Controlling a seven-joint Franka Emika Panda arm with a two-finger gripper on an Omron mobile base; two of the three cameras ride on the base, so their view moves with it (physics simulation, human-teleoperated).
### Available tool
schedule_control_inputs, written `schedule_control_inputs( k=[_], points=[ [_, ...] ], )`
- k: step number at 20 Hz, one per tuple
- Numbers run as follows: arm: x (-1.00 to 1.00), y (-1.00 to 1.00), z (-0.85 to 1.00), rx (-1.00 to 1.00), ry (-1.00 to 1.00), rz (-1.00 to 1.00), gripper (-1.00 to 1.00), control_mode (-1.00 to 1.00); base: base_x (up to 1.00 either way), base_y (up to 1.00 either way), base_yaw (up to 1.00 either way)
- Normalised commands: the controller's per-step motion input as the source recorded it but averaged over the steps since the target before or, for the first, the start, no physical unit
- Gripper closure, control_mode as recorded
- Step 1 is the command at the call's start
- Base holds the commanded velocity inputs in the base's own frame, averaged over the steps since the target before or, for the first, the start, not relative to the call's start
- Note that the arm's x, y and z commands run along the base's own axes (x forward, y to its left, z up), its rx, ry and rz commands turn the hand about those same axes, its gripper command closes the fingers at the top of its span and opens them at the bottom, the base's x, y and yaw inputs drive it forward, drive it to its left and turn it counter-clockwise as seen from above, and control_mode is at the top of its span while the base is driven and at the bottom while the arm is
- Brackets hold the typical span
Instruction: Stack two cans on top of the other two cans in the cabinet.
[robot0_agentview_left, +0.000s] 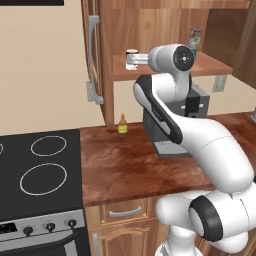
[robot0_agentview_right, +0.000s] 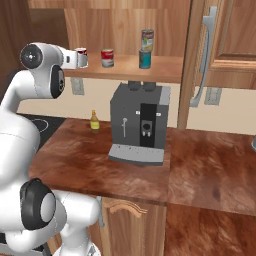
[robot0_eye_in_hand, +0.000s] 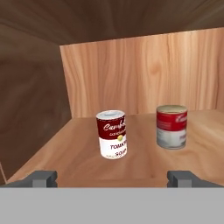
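In the hand view the pincer (robot0_eye_in_hand: 114, 178) stands wide and holds nothing, only its two tips showing at the bottom. At 12 o'clock from it, the dark red-and-white soup can (robot0_eye_in_hand: 112, 134) stands upright on the cabinet shelf (robot0_eye_in_hand: 144, 162). The red-over-grey can (robot0_eye_in_hand: 171, 127) stands upright at its 3 o'clock, apart. In the right base view the green-labelled can (robot0_agentview_right: 147, 40) sits upright atop the teal can (robot0_agentview_right: 145, 59). In the left base view the arm hides only part of the teal can.
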Motion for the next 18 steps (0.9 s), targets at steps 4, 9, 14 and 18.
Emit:
schedule_control_inputs(
  k=[4,9,14,18],
  points=[
    [0.03,0.00,-0.13,-0.06,0.00,0.00,-1.00,-1.00,0.00,0.00,0.00],
    [0.00,0.00,-0.10,-0.05,0.00,0.00,-1.00,-1.00,0.00,0.00,0.00],
    [0.03,0.00,0.00,0.00,0.00,0.00,-1.00,-1.00,0.00,0.00,0.00],
    [0.07,0.00,0.00,0.00,0.00,0.00,-1.00,-1.00,0.00,0.00,0.00]
  ],
)
